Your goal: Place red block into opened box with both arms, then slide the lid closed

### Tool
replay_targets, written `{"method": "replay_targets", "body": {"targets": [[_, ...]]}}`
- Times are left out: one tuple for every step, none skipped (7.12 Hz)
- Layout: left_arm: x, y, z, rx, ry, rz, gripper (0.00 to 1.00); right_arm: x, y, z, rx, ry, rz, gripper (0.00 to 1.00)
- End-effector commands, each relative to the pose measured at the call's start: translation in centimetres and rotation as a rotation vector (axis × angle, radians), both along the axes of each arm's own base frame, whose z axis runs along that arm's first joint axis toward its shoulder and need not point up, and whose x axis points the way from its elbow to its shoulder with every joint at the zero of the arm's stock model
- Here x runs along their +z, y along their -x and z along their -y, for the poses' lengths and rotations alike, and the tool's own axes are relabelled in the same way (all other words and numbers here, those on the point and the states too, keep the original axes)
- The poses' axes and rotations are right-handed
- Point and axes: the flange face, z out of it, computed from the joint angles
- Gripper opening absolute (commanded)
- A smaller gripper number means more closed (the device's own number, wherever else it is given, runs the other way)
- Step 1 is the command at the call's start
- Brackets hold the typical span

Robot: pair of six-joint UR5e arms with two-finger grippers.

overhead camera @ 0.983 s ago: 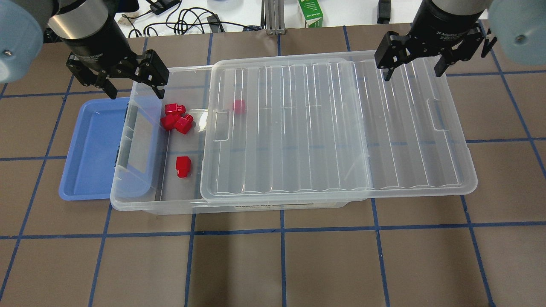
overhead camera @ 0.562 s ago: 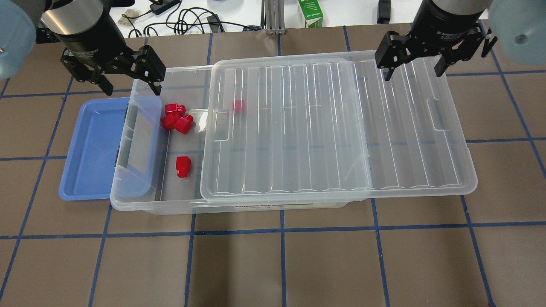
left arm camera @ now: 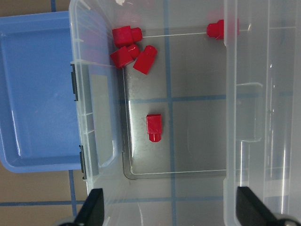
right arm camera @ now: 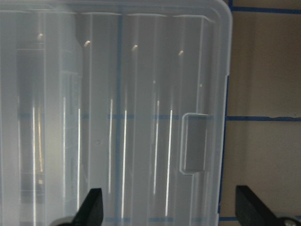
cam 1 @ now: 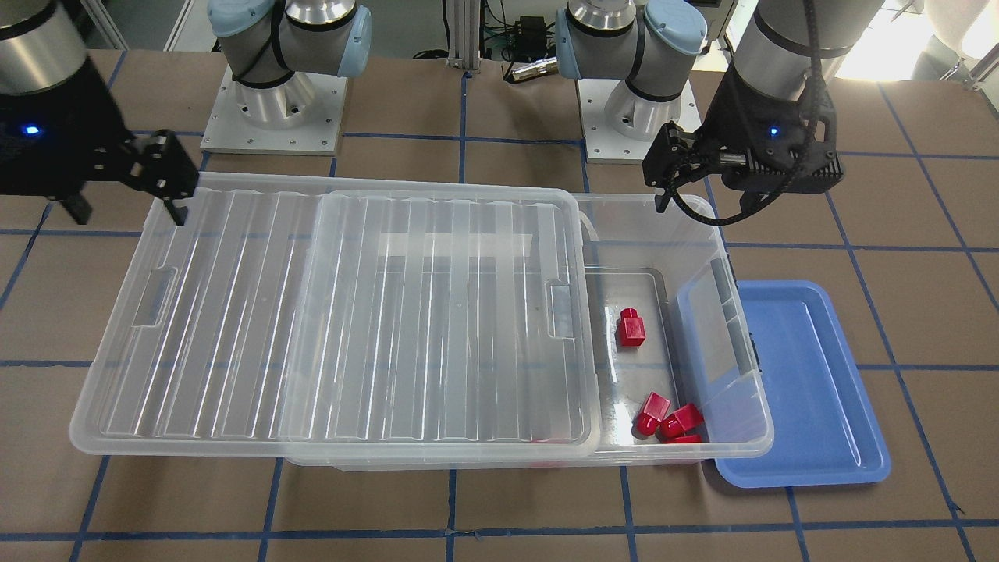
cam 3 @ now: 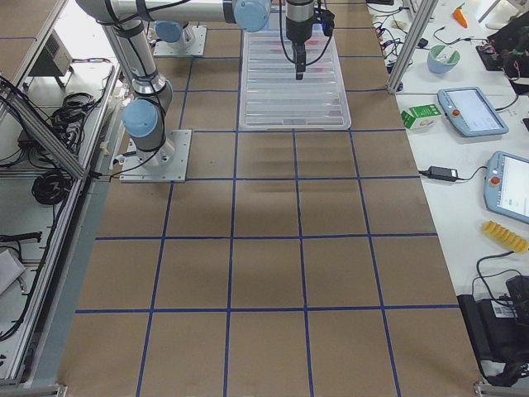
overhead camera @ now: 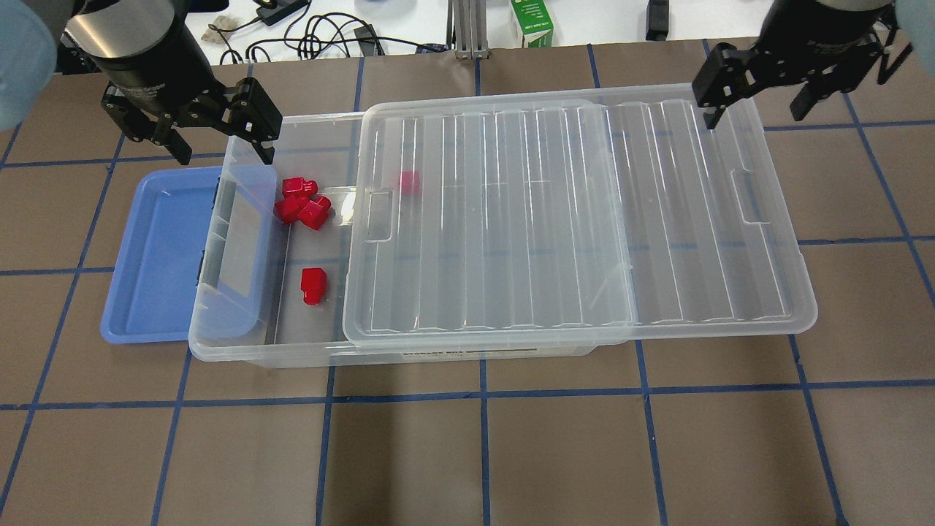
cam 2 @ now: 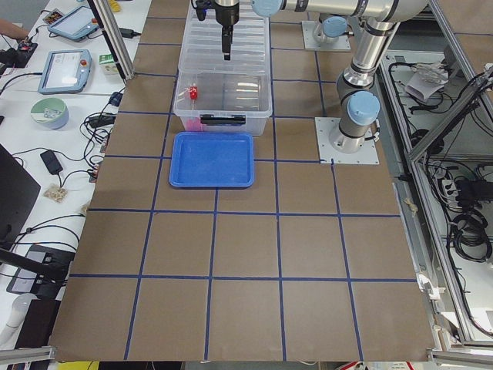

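One box (overhead camera: 292, 354): left end uncovered for loading.
Lid (overhead camera: 577, 219): slid right, overhanging; not yet closed.
Blue tray (overhead camera: 157, 248): left of box, right edge blurred behind its wall.
Left tool (overhead camera: 226, 155): spread, empty, over box's far-left corner.
Right tool (overhead camera: 756, 115): spread, empty, over lid's far-right corner, probably placed to push.
Red blocks (overhead camera: 313, 284): several on box floor, in the opening.
Stray block (overhead camera: 409, 183): dim under lid's left edge.

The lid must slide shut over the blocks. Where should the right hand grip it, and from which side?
I'd grip the lid at the handle recess on its overhanging short end, coming down from above: one finger in the recess, one outside the rim. That end juts past the box, flat, nearest the right hand.
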Motion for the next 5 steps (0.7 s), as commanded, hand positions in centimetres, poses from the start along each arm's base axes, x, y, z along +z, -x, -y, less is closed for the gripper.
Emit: {"method": "replay_targets", "body": {"targets": [[0.0,0.0,0.0,0.000,-0.001,-0.002,1.00,-4.1,9.7,-1.0,0.001,-0.082,0.006,1.00],[0.0,0.0,0.0,0.000,0.000,-0.001,1.00,-7.9,10.4,-0.9,-0.009,-0.120,0.013,1.00],[0.0,0.0,0.0,0.000,0.002,-0.004,1.00,-11.5,12.1,0.2,-0.031,-0.133,-0.011,1.00],[0.0,0.0,0.0,0.000,-0.001,-0.002,1.00,-12.9,13.0,0.4,-0.039,-0.149,-0.015,1.00],[-0.2,0.1,0.1,0.000,-0.002,-0.007,1.00,-13.7,13.8,0.8,-0.016,-0.160,-0.037,1.00]]}}
